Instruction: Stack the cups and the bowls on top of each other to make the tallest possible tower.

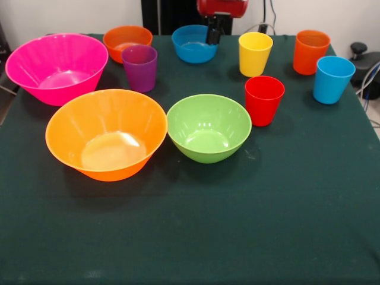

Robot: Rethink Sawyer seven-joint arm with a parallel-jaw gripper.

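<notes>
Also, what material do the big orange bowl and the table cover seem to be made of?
The big orange bowl looks like glossy plastic: bright glare sits on its floor and light glows through its wall. The table cover looks like dark green matte cloth, perhaps felt: no shine and faint creases.

small orange bowl (127, 41) partly behind purple cup (140, 67), hand (214, 34) fingers indistinct

Around the plain green bowl (208, 127): large orange bowl (106, 133) left, pink bowl (57, 67) and purple cup (140, 67) behind it, red cup (264, 100) right, on dark green cloth (237, 225).
</notes>
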